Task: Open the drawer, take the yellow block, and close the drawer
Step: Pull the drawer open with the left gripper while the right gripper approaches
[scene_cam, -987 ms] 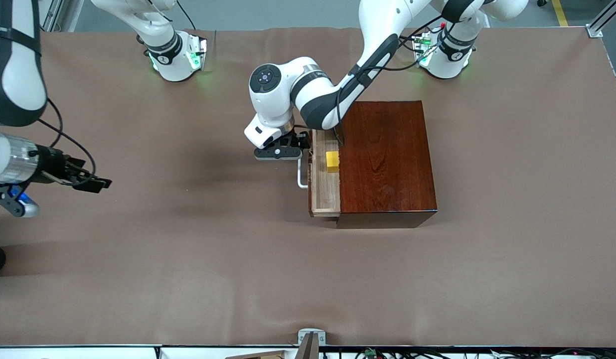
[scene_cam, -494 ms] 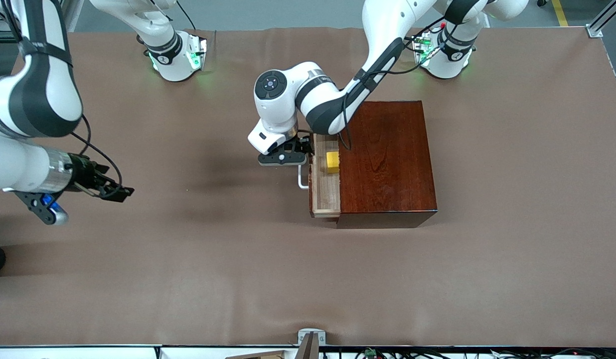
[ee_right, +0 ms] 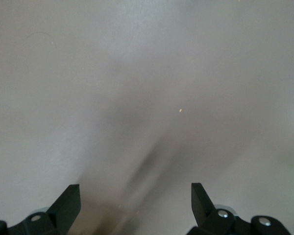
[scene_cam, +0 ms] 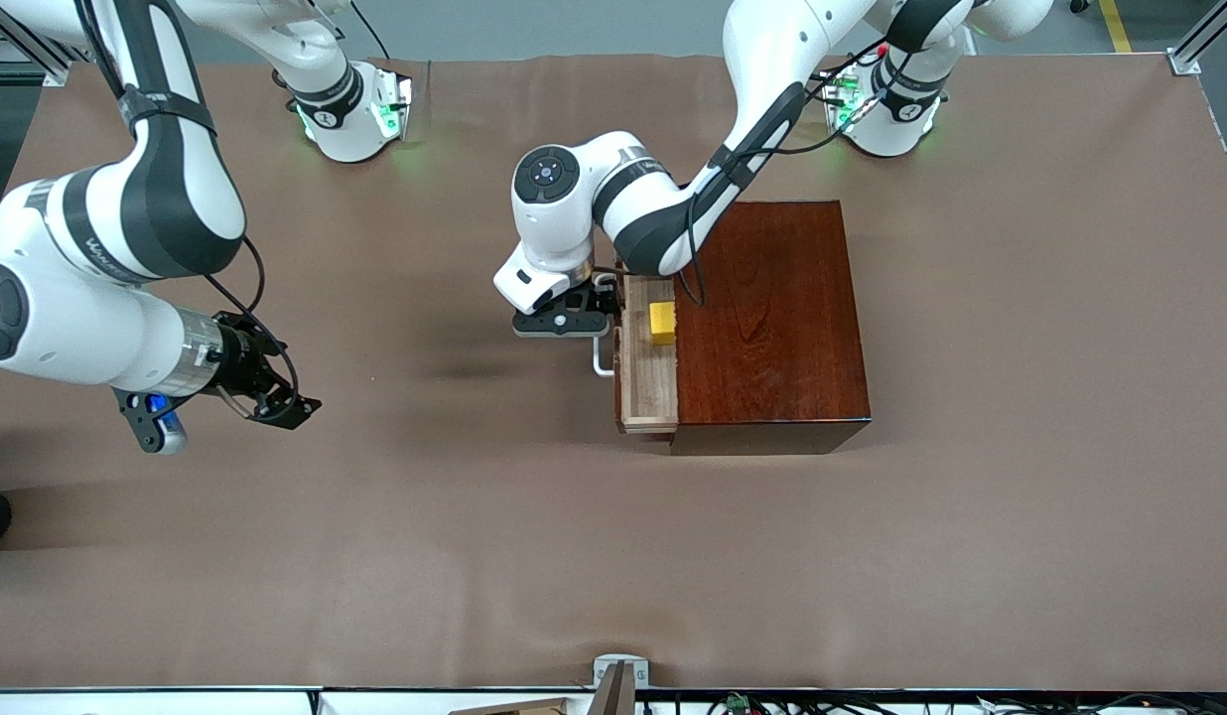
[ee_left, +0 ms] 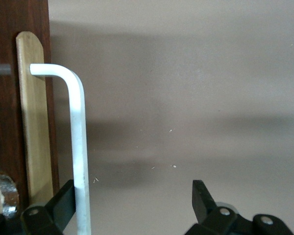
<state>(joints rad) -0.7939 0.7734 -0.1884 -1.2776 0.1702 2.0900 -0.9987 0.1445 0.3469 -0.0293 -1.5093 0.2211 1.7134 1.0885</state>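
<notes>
The mahogany box [scene_cam: 772, 318] stands mid-table. Its drawer [scene_cam: 648, 382] is pulled partly out toward the right arm's end, showing the pale tray. The yellow block [scene_cam: 662, 322] lies in the tray, close to the box's edge. The white handle [scene_cam: 600, 359] sticks out from the drawer front. My left gripper [scene_cam: 598, 314] is open in front of the drawer. In the left wrist view the handle bar [ee_left: 78, 147] lies just inside one fingertip [ee_left: 63, 196] of the open left gripper [ee_left: 134, 203], which holds nothing. My right gripper [scene_cam: 281, 402] is open and empty over bare table; the right wrist view shows it [ee_right: 135, 203] above the cloth.
The brown table cloth [scene_cam: 534, 556] covers the whole table. Both arm bases stand along the table's edge farthest from the front camera. The left arm's forearm reaches over the box's corner. Nothing else lies on the table but a black round object at the left edge of the front view.
My right arm has swung in from the table's end toward the box. My left gripper has shifted a little along the handle, toward the front camera. The drawer and block have not moved.
</notes>
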